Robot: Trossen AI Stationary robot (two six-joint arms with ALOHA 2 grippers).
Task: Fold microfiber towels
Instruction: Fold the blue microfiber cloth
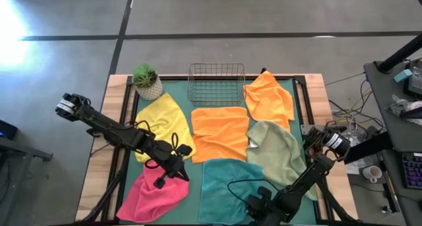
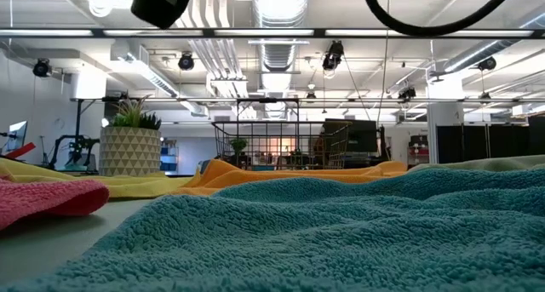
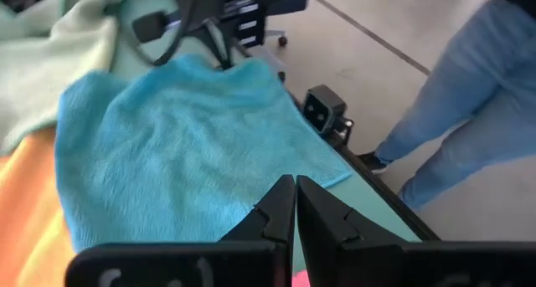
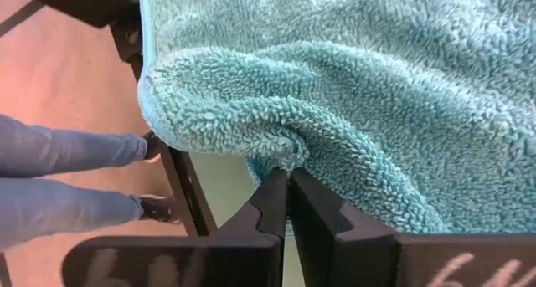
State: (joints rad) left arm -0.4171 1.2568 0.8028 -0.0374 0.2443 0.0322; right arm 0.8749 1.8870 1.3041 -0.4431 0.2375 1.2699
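Six towels [image 1: 219, 139] are spread on the green table [image 1: 192, 170]; concrete floor is seen around. Left gripper [image 3: 295, 205] is closed, empty, above pink towel [image 1: 153, 193]; right gripper [image 4: 289, 195] is closed at teal towel [image 1: 227, 180], grip unclear.

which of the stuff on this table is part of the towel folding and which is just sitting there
Part of the job:
- two orange microfiber towels
- yellow microfiber towel
- pink microfiber towel
- teal microfiber towel
- pale sage green microfiber towel

Just lying about:
- wire mesh basket at the far edge
- small potted green plant beside it
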